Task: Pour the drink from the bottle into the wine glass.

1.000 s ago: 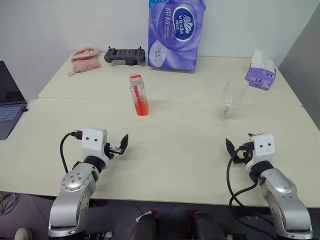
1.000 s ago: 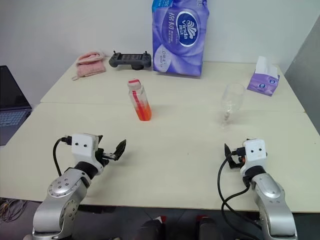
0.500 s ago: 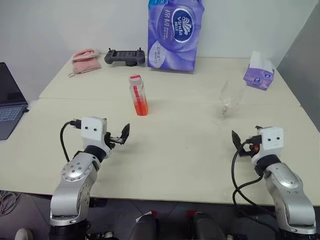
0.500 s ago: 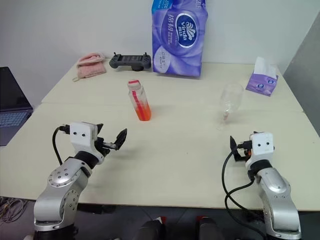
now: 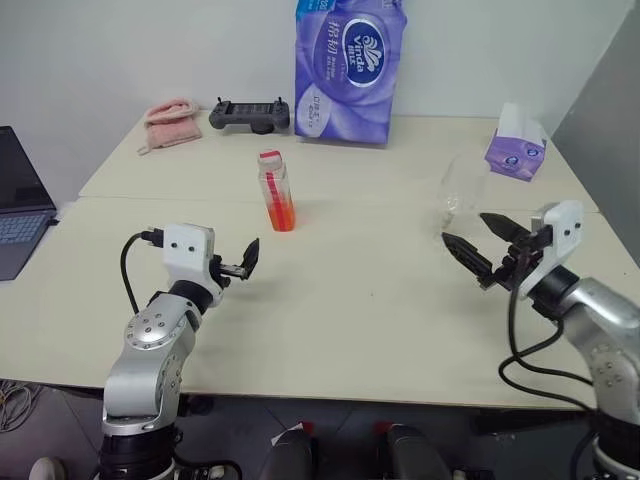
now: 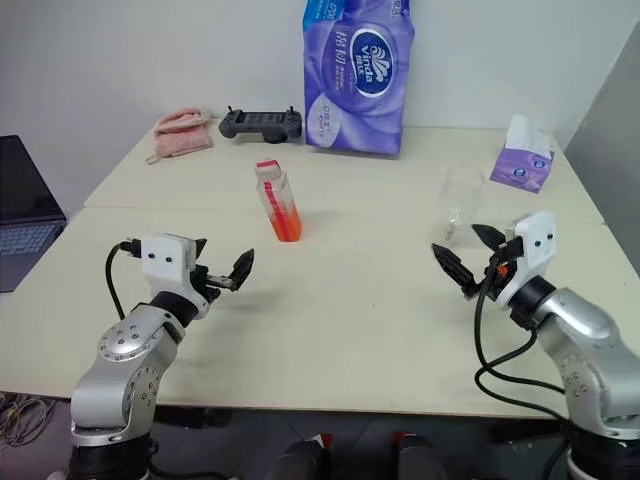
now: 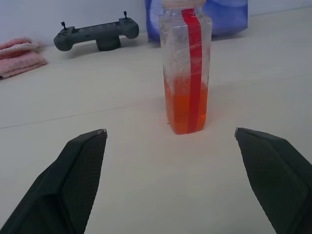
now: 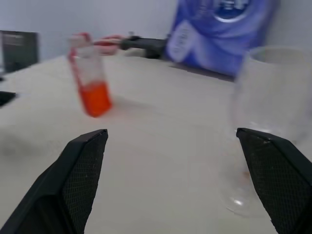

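1. Left wrist view: the bottle (image 7: 186, 68) is being framed dead centre between the left gripper's (image 5: 250, 260) wide-spread fingers, standing upright on the table (image 5: 350, 300) with the pale cap being left on. The drink (image 7: 186, 113) is sitting in the lower part only. Nothing is being held by that gripper.

2. The wine glass (image 6: 461, 203) is standing upright over on the right, well apart from the bottle, and the right gripper (image 6: 472, 252) is being held just beside it with its jaws released and empty.

3. Probably the biggest risk: the glass is being crowded by those open right fingers. It's thin-stemmed and top-heavy, so if the bowl gets clipped on the way in, it's likely being tipped over or shoved towards the tissue box (image 5: 518, 150).

4. The cap is looking like trouble too. If the bottle is tilted with it on, nothing is being poured; getting it off is likely needing both grippers, and the bottle could get spun or knocked in the process.

5. The bottle is squarish, clear plastic. If it's squeezed too hard or grabbed on a corner, it could be twisted out of the grip, and drink is getting splashed on the table, with the laptop (image 5: 18, 205) sitting at the left edge.
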Motion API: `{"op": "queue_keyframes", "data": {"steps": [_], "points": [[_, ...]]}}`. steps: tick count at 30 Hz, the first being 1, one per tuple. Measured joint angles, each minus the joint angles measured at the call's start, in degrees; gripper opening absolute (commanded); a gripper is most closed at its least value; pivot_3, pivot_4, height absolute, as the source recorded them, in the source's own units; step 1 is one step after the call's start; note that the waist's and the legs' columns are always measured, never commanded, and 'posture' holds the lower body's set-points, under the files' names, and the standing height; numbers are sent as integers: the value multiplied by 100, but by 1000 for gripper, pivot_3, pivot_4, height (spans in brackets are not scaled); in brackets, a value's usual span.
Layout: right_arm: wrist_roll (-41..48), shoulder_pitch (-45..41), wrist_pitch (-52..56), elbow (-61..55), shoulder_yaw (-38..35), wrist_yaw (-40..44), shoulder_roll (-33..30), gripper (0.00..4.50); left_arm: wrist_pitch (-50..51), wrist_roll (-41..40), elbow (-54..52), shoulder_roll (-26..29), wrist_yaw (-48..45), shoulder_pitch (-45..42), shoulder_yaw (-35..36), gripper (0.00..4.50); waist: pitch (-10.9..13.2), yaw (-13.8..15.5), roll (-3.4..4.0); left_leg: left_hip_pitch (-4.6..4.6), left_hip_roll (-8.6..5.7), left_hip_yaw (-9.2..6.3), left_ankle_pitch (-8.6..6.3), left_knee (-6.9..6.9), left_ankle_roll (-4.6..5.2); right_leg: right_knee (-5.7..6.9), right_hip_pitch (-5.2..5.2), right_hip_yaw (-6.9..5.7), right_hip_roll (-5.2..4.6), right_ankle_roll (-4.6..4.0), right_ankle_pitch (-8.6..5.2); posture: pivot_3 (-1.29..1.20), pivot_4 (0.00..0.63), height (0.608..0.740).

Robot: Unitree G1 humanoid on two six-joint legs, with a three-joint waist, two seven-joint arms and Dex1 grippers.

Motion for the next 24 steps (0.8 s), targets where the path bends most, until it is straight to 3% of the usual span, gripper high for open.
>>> {"op": "queue_keyframes", "data": {"steps": [8,24], "points": [[-24,-372,-62,73,591,78,-63,4500,-86,194,734,44,19,-663,-126,4476,14,5,-25,-2,-3,0,0,1,0,-3,-1,-1,-3,1,0,0,150,740],[-193,-403,-206,199,760,-486,227,4500,-882,592,2467,-262,28,-1895,-522,4476,26,7,-44,-21,-5,4,17,1,-31,-6,-22,2,-8,1,0,0,150,740]]}}
